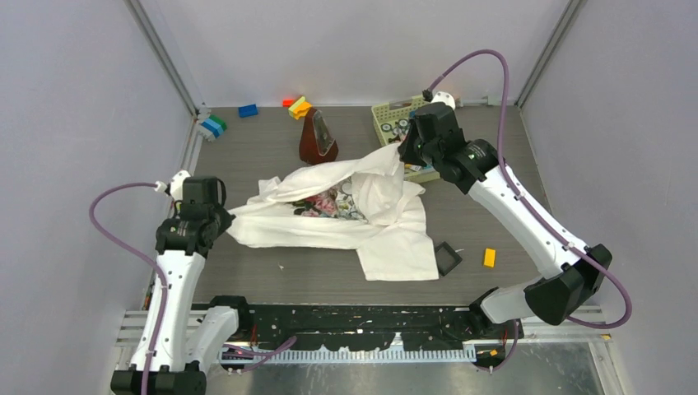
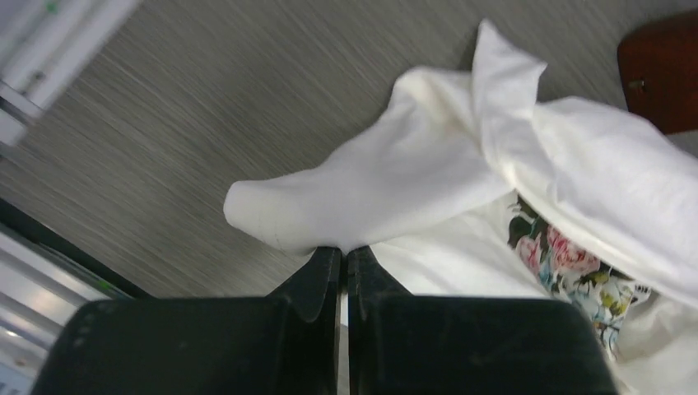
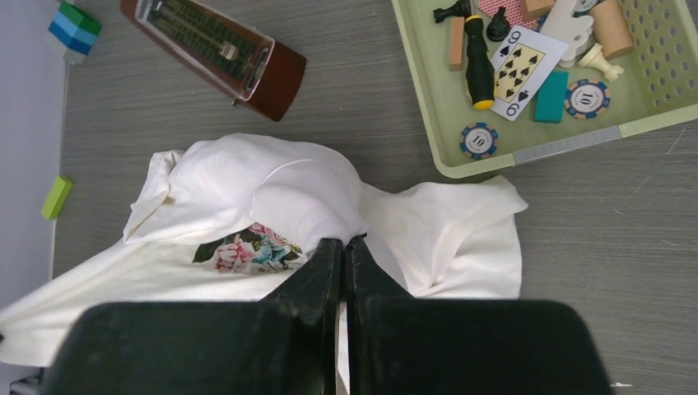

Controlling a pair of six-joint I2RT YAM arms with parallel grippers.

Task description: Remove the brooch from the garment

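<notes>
The white T-shirt [image 1: 362, 222] with a rose print lies crumpled mid-table, partly folded over itself so only a patch of print [image 1: 328, 203] shows. My left gripper [image 1: 225, 217] is shut on the shirt's left end; in the left wrist view the closed fingertips [image 2: 344, 249] pinch white cloth [image 2: 395, 189]. My right gripper [image 1: 403, 151] is shut on a fold of the shirt and holds it lifted at the far right; in the right wrist view the fingertips [image 3: 345, 241] pinch the cloth [image 3: 272, 185]. The brooch is hidden.
A brown metronome [image 1: 316, 137] stands behind the shirt. A green basket [image 1: 392, 115] of small game pieces is at the back right. A black square tray [image 1: 448, 257] and an orange block [image 1: 489, 257] lie right of the shirt. Coloured blocks [image 1: 212, 126] sit at the back left.
</notes>
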